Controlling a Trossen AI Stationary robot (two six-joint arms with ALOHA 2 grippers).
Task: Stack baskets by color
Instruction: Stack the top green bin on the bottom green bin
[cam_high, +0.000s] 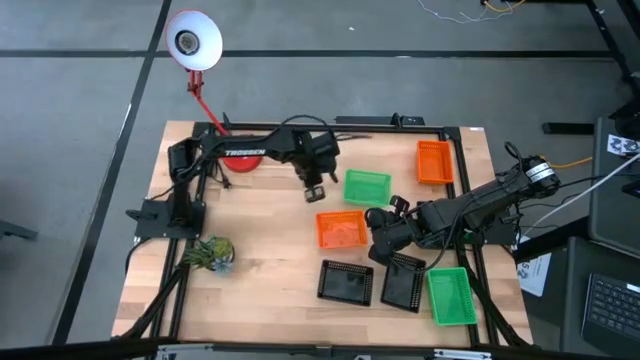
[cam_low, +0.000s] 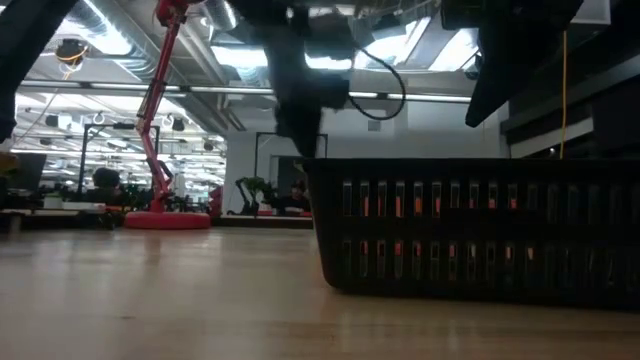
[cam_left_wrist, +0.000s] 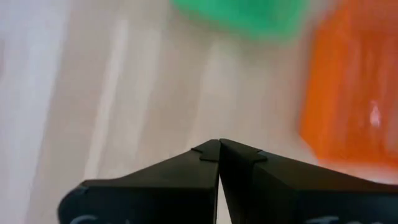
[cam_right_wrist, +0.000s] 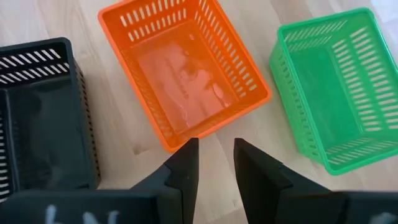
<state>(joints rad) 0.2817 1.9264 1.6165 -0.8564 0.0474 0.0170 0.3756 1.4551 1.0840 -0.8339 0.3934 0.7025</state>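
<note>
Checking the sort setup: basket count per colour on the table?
Orange baskets: 2
Green baskets: 2
Black baskets: 2
Total: 6, none stacked yet.

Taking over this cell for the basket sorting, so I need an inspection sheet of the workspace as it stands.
Surface: wooden table, inside a dark frame.
Job's things: six baskets, none stacked: orange basket mid-table, orange basket at the far right, green basket, green basket, black basket, black basket.
Clutter: red lamp base, small plant.
Grippers: left gripper shut, empty, beside the middle green basket; right gripper open, empty, at the mid-table orange basket's edge.
Cables: bundles along both arms; a yellow cable off the table.
Surroundings: grey floor; office lights behind.
</note>
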